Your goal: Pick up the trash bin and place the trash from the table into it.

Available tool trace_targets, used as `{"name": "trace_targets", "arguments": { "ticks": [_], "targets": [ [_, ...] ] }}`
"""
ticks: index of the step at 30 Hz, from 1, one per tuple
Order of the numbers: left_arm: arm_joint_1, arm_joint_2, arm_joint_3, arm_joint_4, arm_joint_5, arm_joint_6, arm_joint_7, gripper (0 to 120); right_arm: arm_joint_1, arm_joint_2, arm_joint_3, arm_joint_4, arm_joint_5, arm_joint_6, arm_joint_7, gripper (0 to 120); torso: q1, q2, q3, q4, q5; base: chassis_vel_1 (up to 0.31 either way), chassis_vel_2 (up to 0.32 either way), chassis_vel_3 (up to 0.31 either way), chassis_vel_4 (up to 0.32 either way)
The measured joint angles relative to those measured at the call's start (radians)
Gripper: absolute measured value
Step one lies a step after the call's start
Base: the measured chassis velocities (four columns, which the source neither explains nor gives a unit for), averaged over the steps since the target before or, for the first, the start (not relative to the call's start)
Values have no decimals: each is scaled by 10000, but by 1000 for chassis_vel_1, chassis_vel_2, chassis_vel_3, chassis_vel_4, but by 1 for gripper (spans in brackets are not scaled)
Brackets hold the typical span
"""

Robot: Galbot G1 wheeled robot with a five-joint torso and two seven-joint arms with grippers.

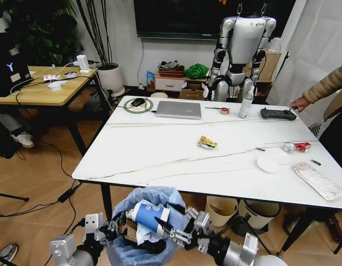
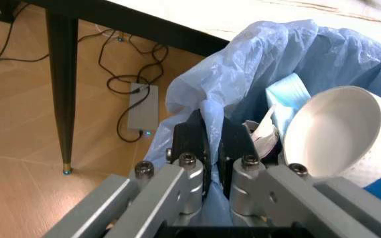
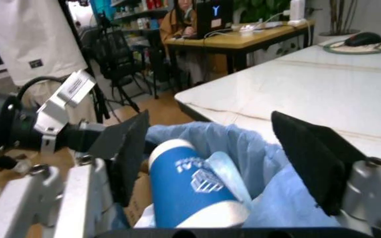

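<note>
The bin [image 1: 148, 227], lined with a puffy light-blue bag, is held in the air just below the near edge of the white worktop [image 1: 159, 149], between the robot's two arms. Keeping it at the edge likely lets litter be dropped straight in. A blue paper cup [image 1: 150, 215] already lies on its side inside, over some crumpled paper.

The left end effector [image 2: 214, 144] pinches the bag and rim on the bin's left side, its dark fingers nearly closed with bag plastic bunched between them; this grip appears to carry the bin. The right end effector [image 3: 223, 158] hovers over the bin's mouth with its pads spread wide, the cup lying between them but not gripped, so it seems to hold nothing.

Litter is left on the worktop: a yellow wrapper [image 1: 207, 143] near the middle, and toward the right a white lid [image 1: 267, 163], a crushed red can [image 1: 297, 147] and a clear packet [image 1: 320, 182]. Farther back sit a laptop [image 1: 179, 110] and a bottle [image 1: 245, 104].
</note>
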Motion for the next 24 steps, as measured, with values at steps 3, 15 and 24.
{"name": "trace_targets", "arguments": {
  "ticks": [3, 15, 24],
  "targets": [
    [20, 14, -28, -85, -37, -1, 6, 0, 449, 437, 221, 30, 203, -166, 597, 86, 0, 0, 0, 1, 2, 0, 0, 0, 0],
    [150, -36, -29, -110, -35, -34, 64, 0, 2328, 1469, 809, -1168, 662, -1486, 2873, 100, 0, 0, 0, 0, 0, 0, 0, 0, 0],
    [182, -96, -210, -140, -114, -37, 64, 0, 4608, 2262, 931, -2941, 751, -3377, 3878, 100, 1, 0, 1, 2, -2, 0, 0, 0, 0]
  ]
}}
